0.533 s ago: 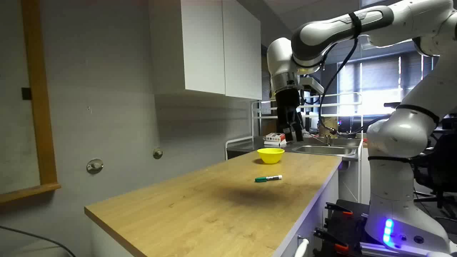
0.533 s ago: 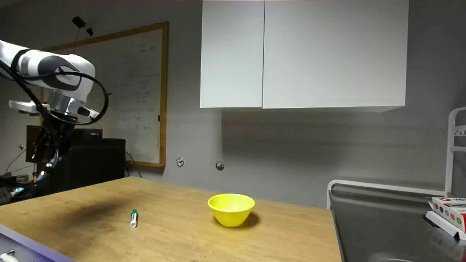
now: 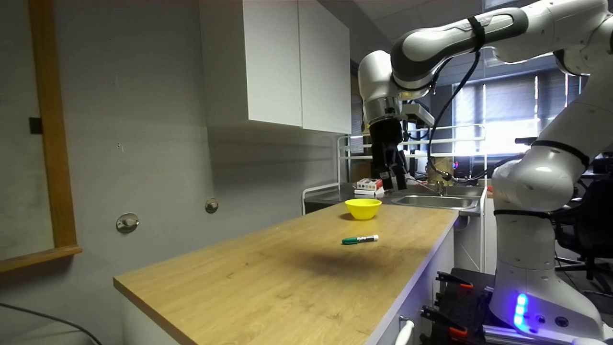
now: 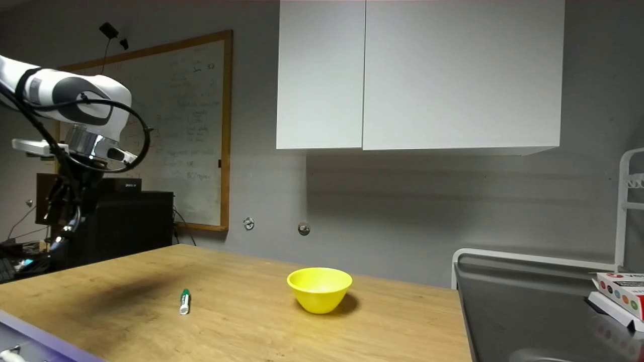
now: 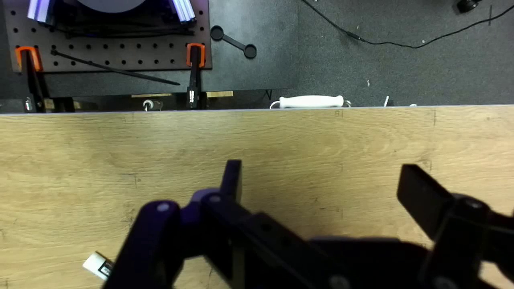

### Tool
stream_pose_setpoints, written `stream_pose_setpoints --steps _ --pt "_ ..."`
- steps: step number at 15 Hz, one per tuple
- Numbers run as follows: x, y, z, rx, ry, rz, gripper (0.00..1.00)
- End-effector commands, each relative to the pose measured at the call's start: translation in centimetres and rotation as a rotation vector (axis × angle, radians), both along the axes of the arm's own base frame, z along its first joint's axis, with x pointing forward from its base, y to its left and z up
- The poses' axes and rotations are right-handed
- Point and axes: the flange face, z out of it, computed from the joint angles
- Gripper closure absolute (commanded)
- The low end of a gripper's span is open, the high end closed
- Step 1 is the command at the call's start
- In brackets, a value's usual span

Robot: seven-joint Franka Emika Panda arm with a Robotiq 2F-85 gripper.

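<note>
My gripper stands open above the wooden counter, with a wide gap between its fingers and nothing held. An exterior view shows the gripper high over the counter; from the other side its dark fingers blend into the background. A white marker with a green cap lies flat on the counter, the marker appearing in both exterior views. In the wrist view only the white end of the marker shows, the rest hidden behind a finger. A yellow bowl sits upright on the counter, apart from the marker and outside the wrist view.
White cabinets hang above the wooden counter. A sink and small boxes are beyond its end. In the wrist view, a white handle and black clamps line the counter's robot-side edge.
</note>
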Motion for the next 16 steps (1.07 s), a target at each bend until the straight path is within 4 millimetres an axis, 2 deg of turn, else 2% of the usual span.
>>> stream_pose_setpoints --steps 1,12,16 --pt "0.0 0.0 0.0 0.000 0.001 0.000 0.00" --pt "0.0 0.0 0.0 0.000 0.001 0.000 0.00" --pt "1.2 -1.1 0.1 -0.003 -0.010 -0.026 0.00"
